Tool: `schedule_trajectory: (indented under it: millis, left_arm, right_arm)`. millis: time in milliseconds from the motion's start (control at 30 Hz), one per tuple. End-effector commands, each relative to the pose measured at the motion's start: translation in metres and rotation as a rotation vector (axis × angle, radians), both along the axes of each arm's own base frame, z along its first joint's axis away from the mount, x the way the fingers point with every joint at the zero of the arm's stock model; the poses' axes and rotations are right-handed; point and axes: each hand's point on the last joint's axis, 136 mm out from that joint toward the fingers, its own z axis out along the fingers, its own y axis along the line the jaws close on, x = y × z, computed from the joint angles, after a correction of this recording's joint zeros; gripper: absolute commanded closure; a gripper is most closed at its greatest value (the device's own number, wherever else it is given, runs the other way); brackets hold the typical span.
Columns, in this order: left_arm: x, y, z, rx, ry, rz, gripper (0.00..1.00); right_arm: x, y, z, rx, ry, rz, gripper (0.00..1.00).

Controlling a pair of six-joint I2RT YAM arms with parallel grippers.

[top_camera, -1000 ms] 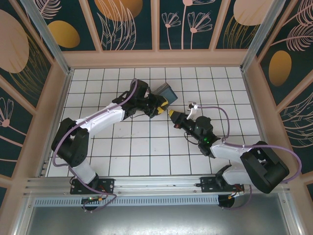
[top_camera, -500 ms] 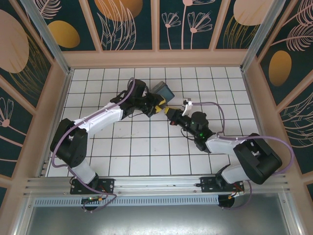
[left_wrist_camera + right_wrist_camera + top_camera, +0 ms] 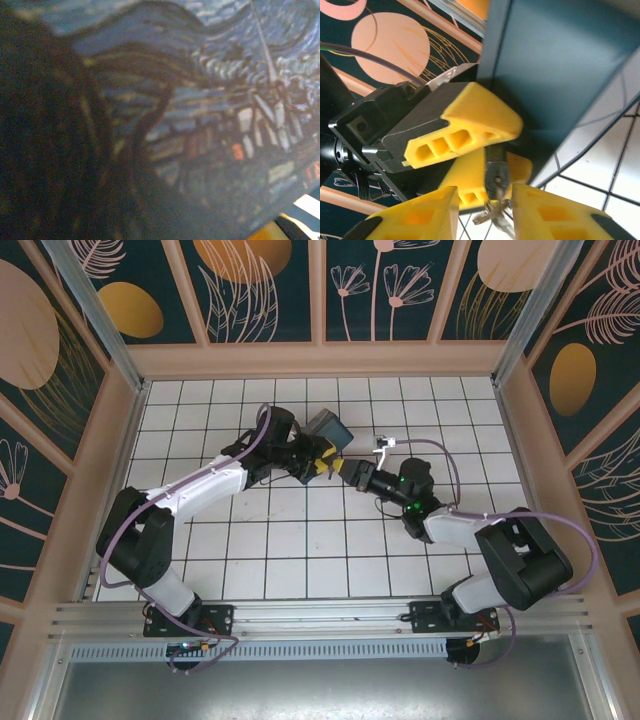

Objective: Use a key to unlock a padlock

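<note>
Left tool [image 3: 320,462] clamped on the padlock [image 3: 496,170] over the desk's [image 3: 300,540] far middle. A painted tin [image 3: 330,427] sits close behind, crowding the left wrist camera. Right tool [image 3: 487,202] stands apart, its fingers flanking the key [image 3: 492,215] just under the padlock.

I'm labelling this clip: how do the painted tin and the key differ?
Size: the painted tin is a broad box, the key a thin sliver. Look: the tin is painted blue, the key bare grey metal. Place: the tin is at the fingers of the left gripper, the key between the parted fingers of the right gripper. Both sit where the grippers meet.
</note>
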Motion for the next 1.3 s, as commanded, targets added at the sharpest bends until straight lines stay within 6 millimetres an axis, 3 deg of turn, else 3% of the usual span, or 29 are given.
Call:
schedule_trajectory:
  millis: [0, 133, 267, 400, 533, 600, 867, 1267]
  left_arm:
    - [0.003, 0.006, 0.026, -0.06, -0.063, 0.001, 0.78]
    - [0.002, 0.009, 0.024, -0.035, -0.066, -0.008, 0.78]
    - [0.002, 0.004, 0.025, -0.025, -0.077, -0.055, 0.78]
    - [-0.002, 0.0, 0.023, 0.02, -0.07, -0.128, 0.78]
    - [-0.009, 0.001, 0.017, 0.07, -0.04, -0.178, 0.77]
    - [-0.01, 0.005, 0.017, 0.106, -0.041, -0.185, 0.77]
    - [-0.02, 0.01, 0.014, 0.135, -0.008, -0.214, 0.76]
    - [-0.021, 0.008, 0.015, 0.094, -0.011, -0.197, 0.76]
  right_arm:
    - [-0.013, -0.007, 0.003, -0.037, 0.032, 0.086, 0.64]
    - [-0.014, -0.02, 0.0, -0.159, 0.004, 0.035, 0.63]
    - [-0.028, -0.02, -0.001, -0.299, -0.134, 0.052, 0.71]
    - [-0.023, -0.028, -0.012, -0.615, -0.398, -0.058, 0.72]
    - [-0.014, -0.036, 0.007, -0.694, -0.772, -0.211, 0.69]
    - [-0.007, -0.039, 0.015, -0.711, -0.87, -0.277, 0.7]
    - [-0.002, -0.011, 0.018, -0.985, -1.16, -0.35, 0.73]
    - [-0.019, 0.018, 0.011, -1.018, -1.242, -0.274, 0.75]
